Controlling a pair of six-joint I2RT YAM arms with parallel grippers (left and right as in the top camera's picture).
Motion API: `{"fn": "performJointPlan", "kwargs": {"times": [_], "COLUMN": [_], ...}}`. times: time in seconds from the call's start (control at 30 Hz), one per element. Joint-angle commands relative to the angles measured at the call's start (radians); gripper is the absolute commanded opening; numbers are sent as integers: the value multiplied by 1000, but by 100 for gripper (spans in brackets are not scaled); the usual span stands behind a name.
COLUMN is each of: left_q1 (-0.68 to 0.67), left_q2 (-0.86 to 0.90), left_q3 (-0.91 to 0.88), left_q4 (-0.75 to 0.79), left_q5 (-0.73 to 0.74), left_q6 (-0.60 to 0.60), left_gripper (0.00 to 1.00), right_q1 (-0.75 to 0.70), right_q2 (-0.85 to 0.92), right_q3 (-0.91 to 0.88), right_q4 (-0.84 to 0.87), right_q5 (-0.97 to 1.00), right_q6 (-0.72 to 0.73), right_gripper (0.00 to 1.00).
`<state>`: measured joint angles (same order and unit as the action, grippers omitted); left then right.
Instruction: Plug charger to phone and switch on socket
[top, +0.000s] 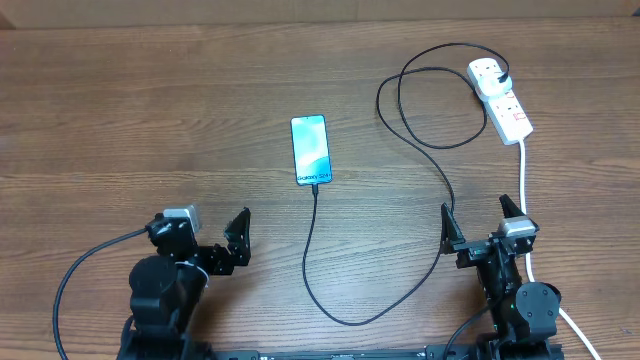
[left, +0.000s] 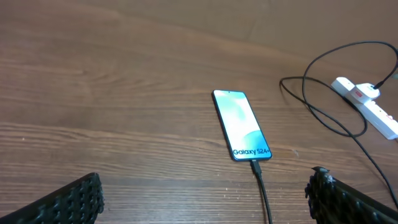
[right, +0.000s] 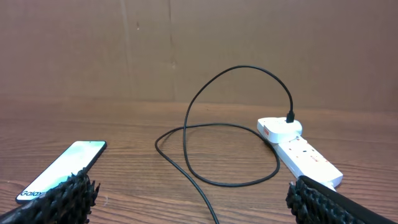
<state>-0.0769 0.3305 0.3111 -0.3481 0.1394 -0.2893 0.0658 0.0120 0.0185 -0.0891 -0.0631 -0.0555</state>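
The phone (top: 310, 150) lies face up mid-table, blue screen lit, with "Galaxy S24" text; it also shows in the left wrist view (left: 242, 124) and the right wrist view (right: 62, 169). The black charger cable (top: 330, 300) has its tip in the phone's near end (left: 255, 167), loops across the table and its plug sits in the far outlet of the white socket strip (top: 500, 97), which also shows in the right wrist view (right: 298, 149). My left gripper (top: 232, 243) is open and empty, near the front left. My right gripper (top: 480, 225) is open and empty, near the front right.
The socket's thick white cord (top: 527, 190) runs down the right side past my right arm. A brown cardboard wall (right: 199, 43) stands behind the wooden table (top: 120, 120).
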Motion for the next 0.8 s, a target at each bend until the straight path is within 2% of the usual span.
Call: {"fn": "performJointPlan", "kwargs": {"times": [0.0,0.37,0.77], "left_q1": [-2,-2,-2], "left_q2": [-54,-195,-276], "left_q3": [-28,-89,-233], "left_q4": [10,46,277], "left_q5": [11,12,45], "left_q6": [24,32,32], "left_gripper": [100,100,100], "right_q1": [-5,-5,-5], "right_q2": [-9,-9,-9], "right_q3": [-10,-10,-10], "right_q4": [7,7,8], "right_q5": [10,10,10], "right_q6": [2,2,2], "right_gripper": [100,100,100]}}
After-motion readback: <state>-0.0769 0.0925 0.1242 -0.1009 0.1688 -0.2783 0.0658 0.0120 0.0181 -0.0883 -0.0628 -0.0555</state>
